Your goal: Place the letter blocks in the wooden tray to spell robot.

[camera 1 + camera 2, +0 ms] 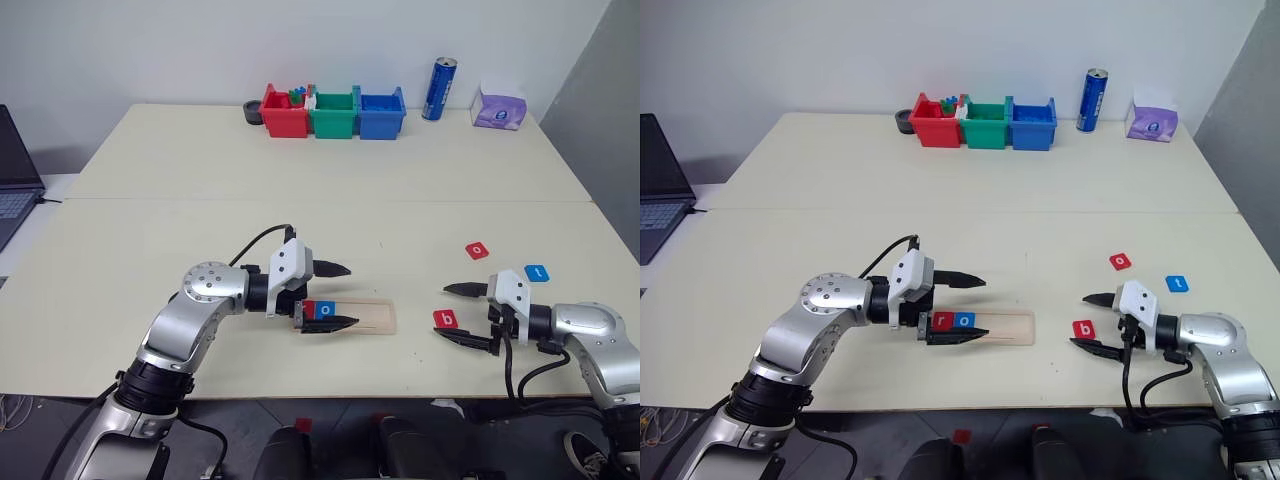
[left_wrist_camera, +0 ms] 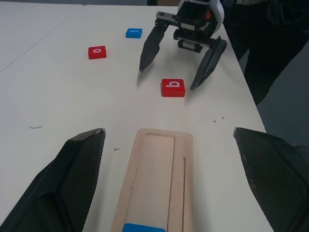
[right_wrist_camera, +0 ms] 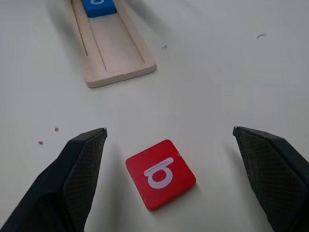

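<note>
Right wrist view: glossy square red b block [image 3: 161, 174]

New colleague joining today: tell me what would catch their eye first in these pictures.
The wooden tray near the table's front edge, already holding a red r block and a blue o block, with the open left gripper straddling it. To its right, the open right gripper brackets the red b block; a red o block and blue t block lie beyond.

Along the far edge of my table [image 1: 200, 170] stand a red bin [image 1: 284, 114], green bin [image 1: 333, 116] and blue bin [image 1: 381, 115], touching. Right of them: a blue can [image 1: 439, 88], upright, then a purple tissue pack [image 1: 499, 108]. A laptop [image 1: 15, 170] sits far left.
</note>
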